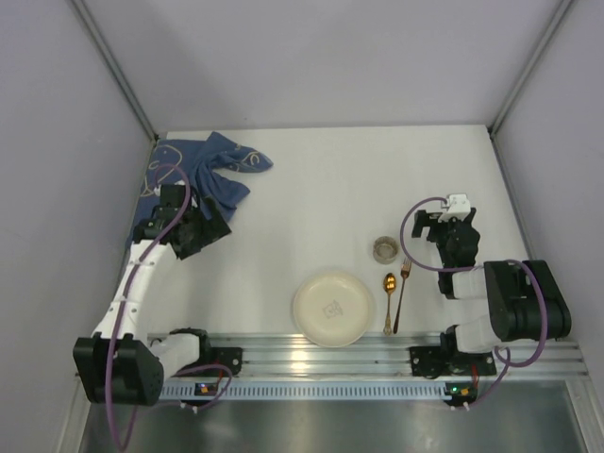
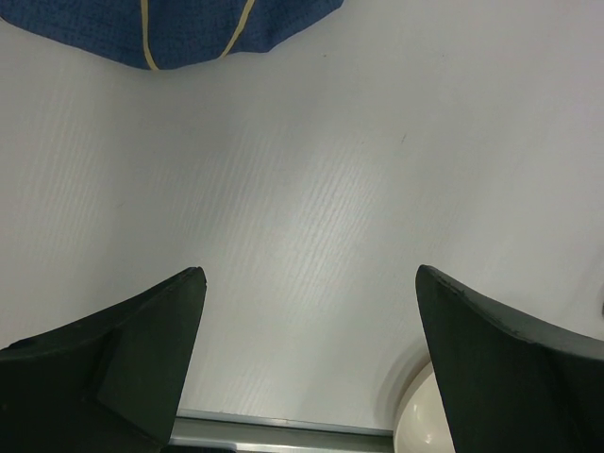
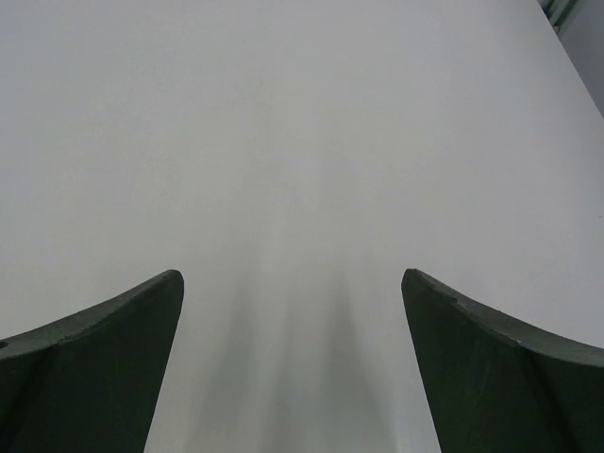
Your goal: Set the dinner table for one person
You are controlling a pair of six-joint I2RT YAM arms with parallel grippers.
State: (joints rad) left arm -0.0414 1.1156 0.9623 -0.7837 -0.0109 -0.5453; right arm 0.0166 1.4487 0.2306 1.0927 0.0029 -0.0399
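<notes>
The white dinner table (image 1: 321, 203) holds a cream plate (image 1: 332, 309) near its front edge. A gold spoon (image 1: 388, 300) and a gold fork (image 1: 402, 293) lie just right of the plate. A small glass cup (image 1: 384, 249) stands behind them. My left gripper (image 1: 209, 229) is open and empty, just below the crumpled blue cloth (image 1: 209, 170) at the back left. In the left wrist view the gripper (image 2: 310, 278) has bare table between its jaws, the plate's rim (image 2: 415, 425) at lower right and the cloth (image 2: 179, 28) at the top. My right gripper (image 1: 460, 209) is open and empty, right of the cup; the right wrist view (image 3: 293, 278) shows only bare table.
Grey walls enclose the table on three sides. An aluminium rail (image 1: 321, 359) runs along the front edge with both arm bases on it. It also shows in the left wrist view (image 2: 283, 434).
</notes>
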